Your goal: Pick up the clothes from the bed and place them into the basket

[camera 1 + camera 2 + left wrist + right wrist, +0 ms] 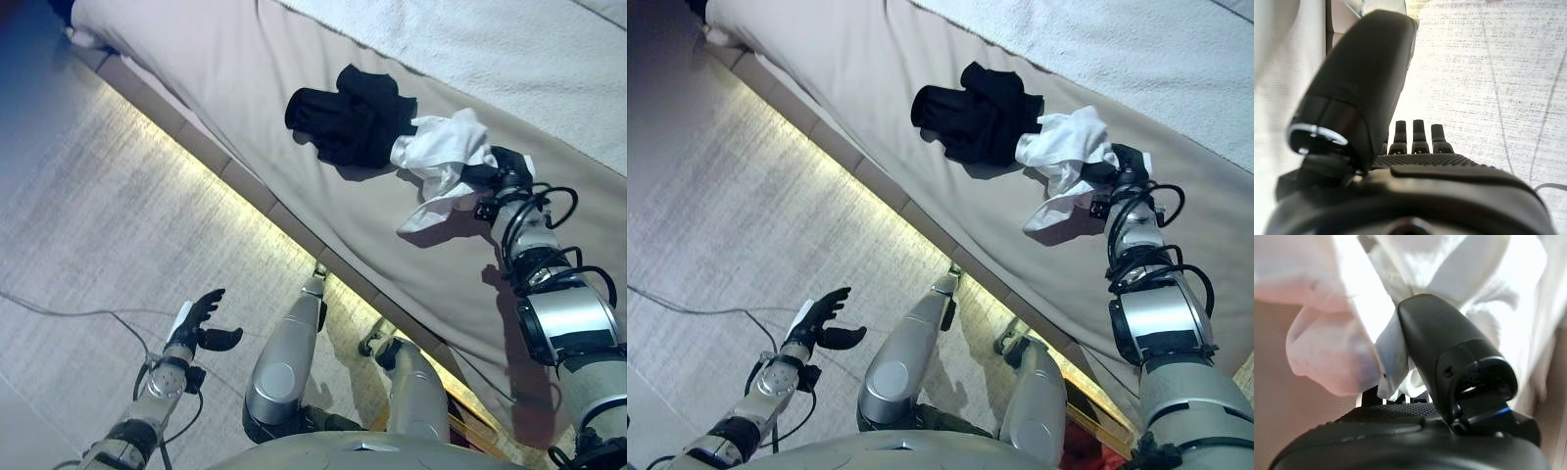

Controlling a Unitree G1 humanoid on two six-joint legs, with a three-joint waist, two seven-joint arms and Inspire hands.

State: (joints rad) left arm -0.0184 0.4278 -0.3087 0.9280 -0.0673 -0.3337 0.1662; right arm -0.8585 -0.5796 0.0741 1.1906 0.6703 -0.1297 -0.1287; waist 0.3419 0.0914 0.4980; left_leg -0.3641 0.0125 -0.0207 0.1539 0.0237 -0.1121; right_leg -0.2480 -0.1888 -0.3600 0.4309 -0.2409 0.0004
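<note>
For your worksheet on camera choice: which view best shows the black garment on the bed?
The left eye view: the black garment lies whole on the bed, touching the white cloth. The right eye view shows nearly the same. Neither wrist view shows it.

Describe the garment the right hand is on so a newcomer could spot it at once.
Start at the bed, the beige surface running across the upper part of the head views. Near its lower edge lie two crumpled garments that touch. The one meant is the white cloth, bunched in the right hand; its neighbour, the black garment, lies untouched.
</note>
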